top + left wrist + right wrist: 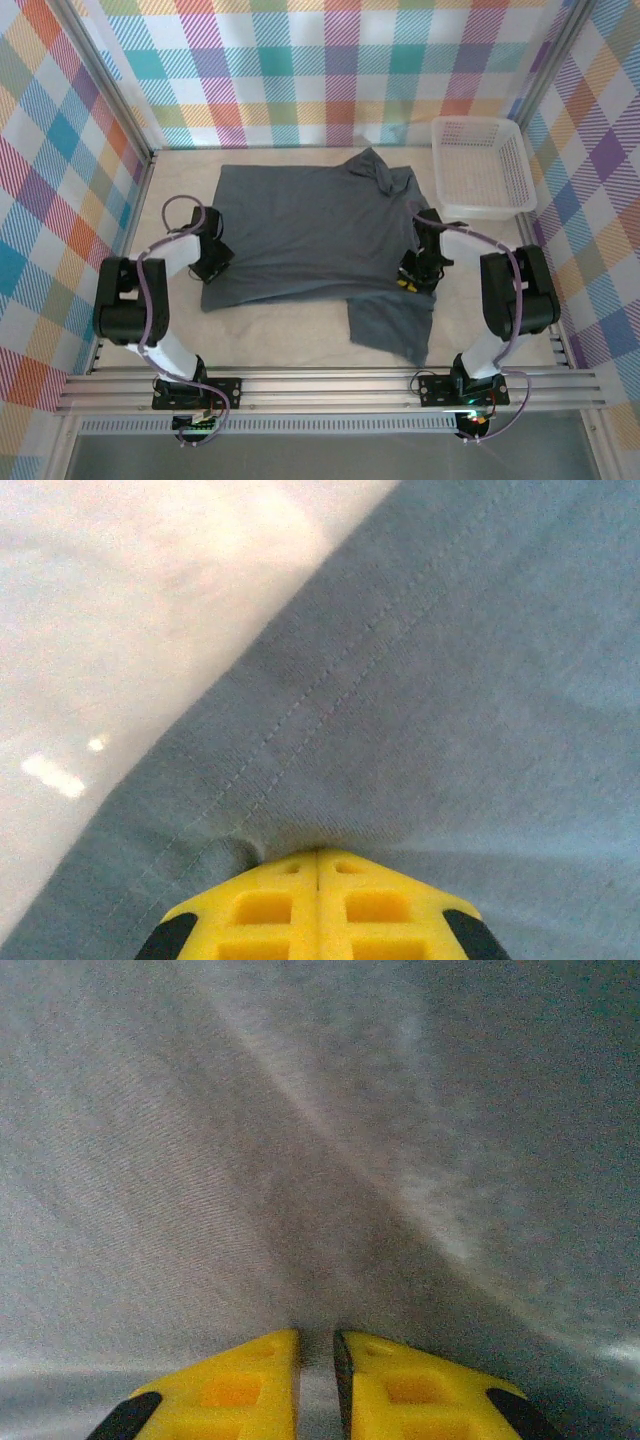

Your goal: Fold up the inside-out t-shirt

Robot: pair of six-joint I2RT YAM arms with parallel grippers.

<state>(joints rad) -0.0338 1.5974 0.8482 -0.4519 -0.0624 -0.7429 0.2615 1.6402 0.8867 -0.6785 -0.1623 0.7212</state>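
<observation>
Beige worktop (290, 335), plaid walls: the inside-out t-shirt (310, 230) lies flat, long axis left to right, neck rightward. Left fingers (270, 905) pinch its hem, fully closed; right fingers (240, 1380) nip fabric, barely parted.

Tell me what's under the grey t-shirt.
Beige table top shows around the t-shirt. Anything directly beneath the cloth is covered, so it cannot be seen.

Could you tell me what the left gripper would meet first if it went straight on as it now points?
The t-shirt itself: the left gripper is shut with grey cloth puckered at its tips. Going on would probably press the cloth into the table beneath, though depth is unclear.
</observation>
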